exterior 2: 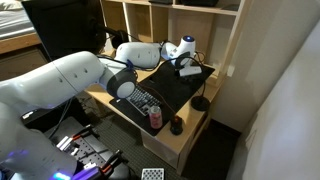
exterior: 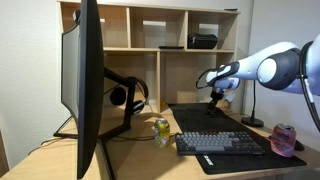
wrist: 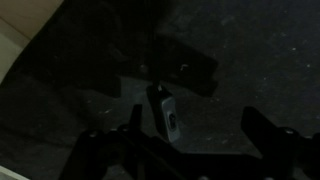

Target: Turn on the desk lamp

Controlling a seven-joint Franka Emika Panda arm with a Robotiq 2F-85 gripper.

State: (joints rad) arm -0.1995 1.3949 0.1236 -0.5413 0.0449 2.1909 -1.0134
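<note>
The desk lamp (exterior: 254, 110) stands at the desk's right end, a thin black stem rising from a round flat base (exterior 2: 200, 103); my arm hides its upper part in the first exterior view. My gripper (exterior: 213, 92) hangs open above the black desk mat, left of the lamp's base. In the dark wrist view my gripper (wrist: 195, 125) holds nothing. A small narrow grey piece with a dark slot (wrist: 166, 112) lies below, nearer the left finger (wrist: 135, 122). I cannot tell whether it is the lamp's head.
A keyboard (exterior: 220, 143) lies on the mat in front. A pink can (exterior: 284, 138) stands near the desk's right front, a yellow-green can (exterior: 161, 130) by the monitor (exterior: 88, 80). Black headphones (exterior: 128, 95) hang on a stand. Wooden shelves (exterior: 190, 30) rise behind.
</note>
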